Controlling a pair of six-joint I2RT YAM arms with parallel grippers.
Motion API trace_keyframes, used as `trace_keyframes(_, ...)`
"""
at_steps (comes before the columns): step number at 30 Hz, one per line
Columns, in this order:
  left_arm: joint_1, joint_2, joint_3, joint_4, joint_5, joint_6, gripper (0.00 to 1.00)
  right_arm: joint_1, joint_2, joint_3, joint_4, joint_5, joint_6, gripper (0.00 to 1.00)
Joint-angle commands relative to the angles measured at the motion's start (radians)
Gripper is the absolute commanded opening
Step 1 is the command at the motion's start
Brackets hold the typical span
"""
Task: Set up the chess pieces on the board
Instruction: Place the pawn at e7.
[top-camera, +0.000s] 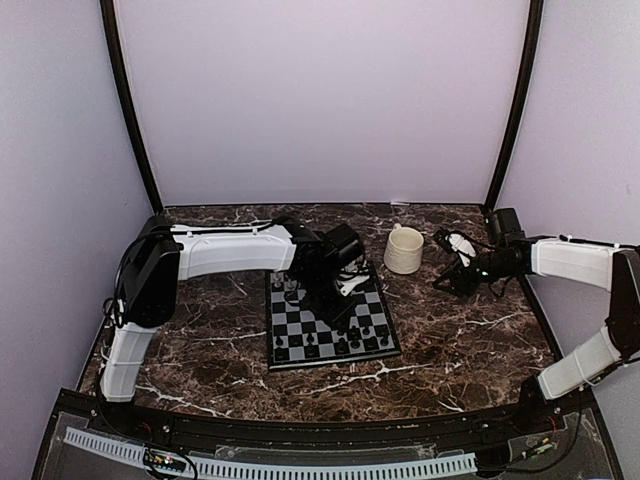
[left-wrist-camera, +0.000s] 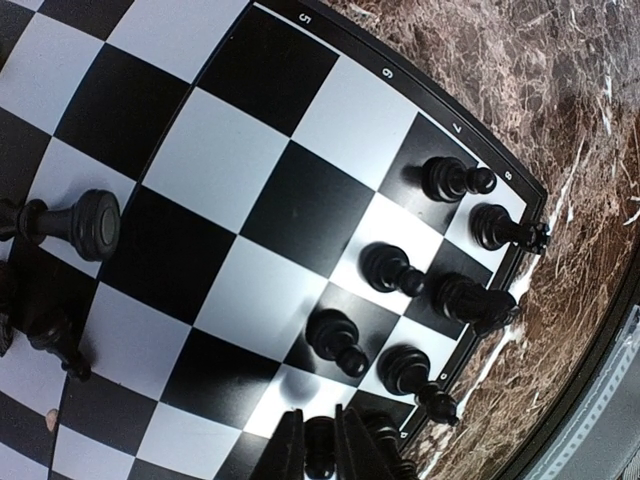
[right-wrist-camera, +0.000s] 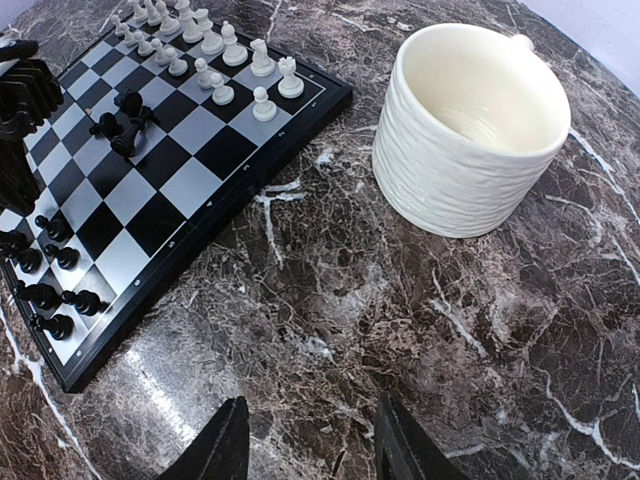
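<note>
The black-and-grey board lies mid-table. My left gripper hovers over it, shut on a black chess piece held between its fingertips just above the near rows. Several black pieces stand by the board's corner, and other black pieces lie on their sides. In the right wrist view, white pieces stand on the board's far rows, black pieces on the near rows, and three black pieces lie mid-board. My right gripper is open and empty over bare marble.
A cream mug stands upright and looks empty to the right of the board, between it and my right gripper; it also shows in the right wrist view. Dark marble tabletop surrounds the board. Lilac walls enclose the back and sides.
</note>
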Motion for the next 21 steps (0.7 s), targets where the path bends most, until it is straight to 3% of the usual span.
trace_keyframes(1, -0.006, -0.005, -0.006, -0.015, -0.016, 0.009, 0.14, -0.004, 0.011, -0.006, 0.008, 0.001, -0.008, 0.44)
trace_keyframes(21, -0.006, 0.005, 0.058, -0.067, -0.02, 0.018, 0.22, -0.004, 0.012, -0.005, 0.005, -0.002, -0.01, 0.44)
